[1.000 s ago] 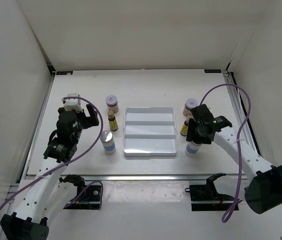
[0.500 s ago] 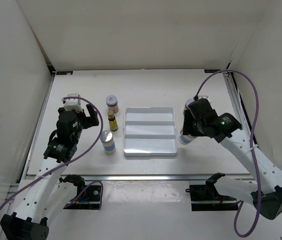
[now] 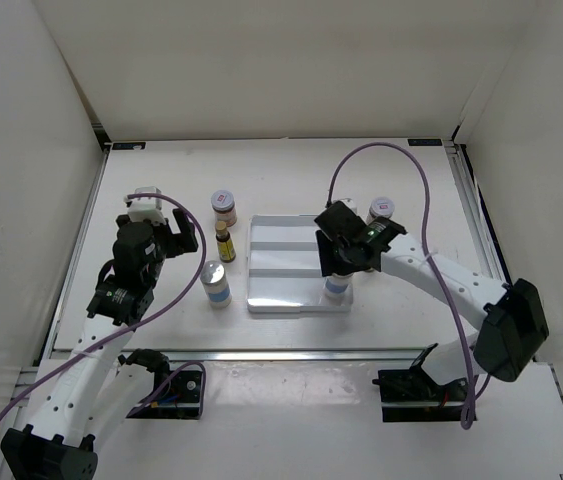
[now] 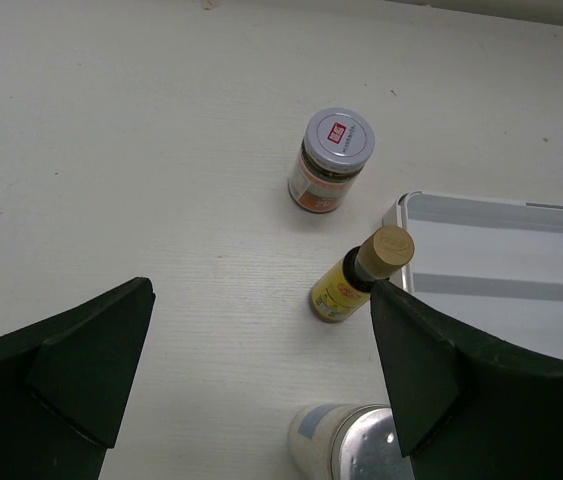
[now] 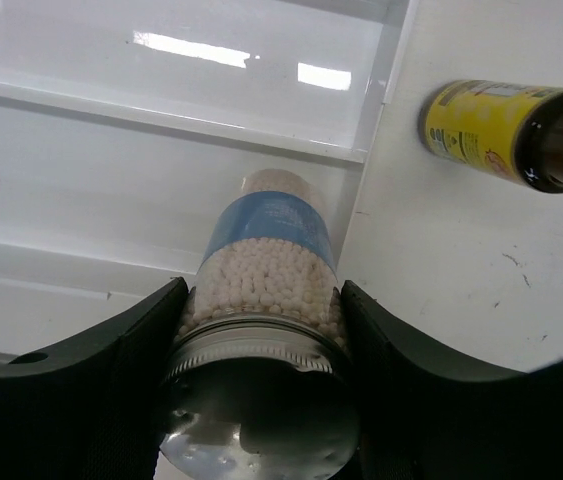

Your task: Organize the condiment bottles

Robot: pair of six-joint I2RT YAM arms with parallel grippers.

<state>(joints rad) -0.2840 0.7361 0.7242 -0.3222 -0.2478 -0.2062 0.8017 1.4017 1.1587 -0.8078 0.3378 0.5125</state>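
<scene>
My right gripper [image 3: 337, 262] [image 5: 263, 300] is shut on a silver-capped bottle [image 3: 337, 289] [image 5: 266, 260] with a blue label and white beads. It holds the bottle upright over the right end of the white ridged tray [image 3: 296, 219] [image 5: 111, 140]. Whether the bottle touches the tray I cannot tell. A yellow-labelled amber bottle [image 5: 486, 120] stands just right of the tray. Left of the tray stand a pink-lidded jar [image 3: 223, 203] [image 4: 331, 155], an amber bottle [image 3: 225, 243] [image 4: 356, 280] and a second silver-capped bottle [image 3: 216, 284] [image 4: 361, 450]. My left gripper [image 3: 166, 235] [image 4: 261, 315] is open, left of them.
Another pink-lidded jar [image 3: 382, 208] stands on the table behind my right arm. White walls close in the table at the back and both sides. The tray's corner [image 4: 431, 205] lies just right of the left group of bottles.
My right arm has carried the silver-capped bottle leftward from the table right of the tray to above the tray's right end. The left arm has not moved.
</scene>
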